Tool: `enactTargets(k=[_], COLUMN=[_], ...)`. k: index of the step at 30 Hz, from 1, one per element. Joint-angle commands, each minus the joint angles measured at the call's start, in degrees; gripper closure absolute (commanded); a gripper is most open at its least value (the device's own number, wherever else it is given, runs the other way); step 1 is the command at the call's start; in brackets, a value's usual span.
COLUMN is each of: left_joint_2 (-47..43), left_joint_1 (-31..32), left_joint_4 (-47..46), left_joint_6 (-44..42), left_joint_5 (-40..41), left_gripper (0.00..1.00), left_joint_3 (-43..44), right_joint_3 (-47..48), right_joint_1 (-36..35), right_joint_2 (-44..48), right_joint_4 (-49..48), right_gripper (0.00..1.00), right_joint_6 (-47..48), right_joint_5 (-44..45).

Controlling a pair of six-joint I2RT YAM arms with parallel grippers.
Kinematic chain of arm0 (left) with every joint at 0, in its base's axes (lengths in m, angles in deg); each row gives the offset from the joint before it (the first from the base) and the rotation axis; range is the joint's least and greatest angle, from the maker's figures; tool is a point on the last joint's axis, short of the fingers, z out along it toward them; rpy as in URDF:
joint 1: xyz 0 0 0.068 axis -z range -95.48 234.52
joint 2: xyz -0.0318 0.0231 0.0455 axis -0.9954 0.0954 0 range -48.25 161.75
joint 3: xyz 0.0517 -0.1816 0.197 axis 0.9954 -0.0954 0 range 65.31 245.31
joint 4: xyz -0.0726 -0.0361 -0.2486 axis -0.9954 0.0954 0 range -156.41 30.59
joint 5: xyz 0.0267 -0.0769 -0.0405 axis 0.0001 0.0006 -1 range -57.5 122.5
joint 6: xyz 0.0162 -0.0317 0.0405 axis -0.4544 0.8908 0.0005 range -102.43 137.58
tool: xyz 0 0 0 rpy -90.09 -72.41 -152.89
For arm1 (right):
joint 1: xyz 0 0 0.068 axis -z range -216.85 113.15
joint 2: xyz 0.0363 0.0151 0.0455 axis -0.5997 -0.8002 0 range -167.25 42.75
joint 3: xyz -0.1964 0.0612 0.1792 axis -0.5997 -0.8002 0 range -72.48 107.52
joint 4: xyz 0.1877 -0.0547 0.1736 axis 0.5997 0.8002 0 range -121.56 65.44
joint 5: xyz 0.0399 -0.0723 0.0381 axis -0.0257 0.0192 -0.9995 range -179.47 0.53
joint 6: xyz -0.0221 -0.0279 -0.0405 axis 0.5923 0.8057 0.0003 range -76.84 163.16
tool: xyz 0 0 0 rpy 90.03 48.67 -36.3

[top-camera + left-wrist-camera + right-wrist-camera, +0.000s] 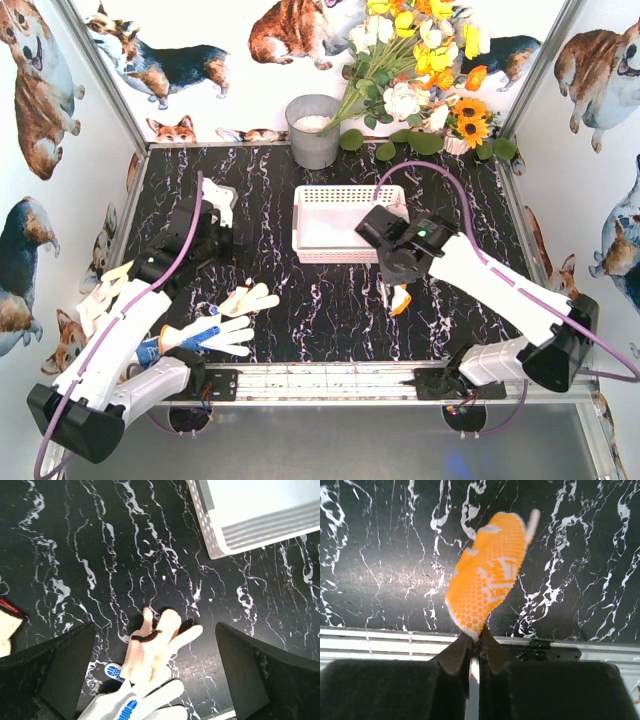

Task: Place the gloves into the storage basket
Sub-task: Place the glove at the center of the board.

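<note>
While the right end effector (476,644) is pressed together on one end of an orange-dotted glove (487,580), that glove is held over the bench (330,320), just in front of the near right corner of the storage basket (302,222). The basket is set mid-bench, towards the far edge, with a grey bucket (313,135) behind it. The left end effector (155,630) is spread wide above a cream glove (150,652). A blue-dotted glove (132,705) is seen beside it, towards the near edge. Further gloves (100,290) are seen at the left edge.
</note>
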Motion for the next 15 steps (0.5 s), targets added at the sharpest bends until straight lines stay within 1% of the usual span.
enactTargets(k=[1, 3, 4, 6, 7, 9, 11, 13, 15], left_joint_2=[-2.43, -3.24, -3.52, -3.78, -3.69, -3.59, -3.45, -3.30, -3.30], left_joint_1=[-0.80, -0.75, -0.77, -0.81, -0.80, -0.77, -0.71, -0.32, 0.94], left_joint_4=[-3.50, -4.04, -4.23, -3.87, -3.43, -2.75, -2.51, -3.23, -6.82], left_joint_6=[-0.84, -0.95, -0.87, -0.55, -0.33, 0.68, 2.07, 5.13, 10.14], left_joint_5=[4.34, 3.69, 3.35, 1.77, 0.49, -3.17, -8.21, -12.60, -17.21], left_gripper=[0.00, 0.00, 0.00, 0.00, 0.00, 0.00, 0.00, 0.04, 0.08], left_joint_3=[-1.42, -2.62, -3.27, -3.39, -3.23, -3.08, -3.55, -4.60, -6.93], right_joint_3=[-1.50, -4.65, -6.15, -8.19, -8.73, -8.97, -8.69, -8.86, -10.53], right_joint_1=[-4.17, -7.42, -8.89, -11.39, -12.52, -13.45, -13.38, -12.83, -11.18], right_joint_2=[-3.38, -5.72, -6.86, -8.44, -8.54, -7.48, -4.80, -2.77, -1.33], right_joint_4=[-0.88, -4.13, -5.99, -9.21, -10.29, -10.38, -9.75, -9.73, -10.84], right_gripper=[1.00, 1.00, 0.93, 0.69, 0.61, 0.46, 0.33, 0.26, 0.26], right_joint_6=[-4.17, -5.55, -6.07, -6.45, -6.75, -7.14, -7.75, -8.07, -8.20], right_joint_5=[-0.87, -5.74, -8.80, -13.81, -14.79, -15.10, -13.28, -11.92, -12.70])
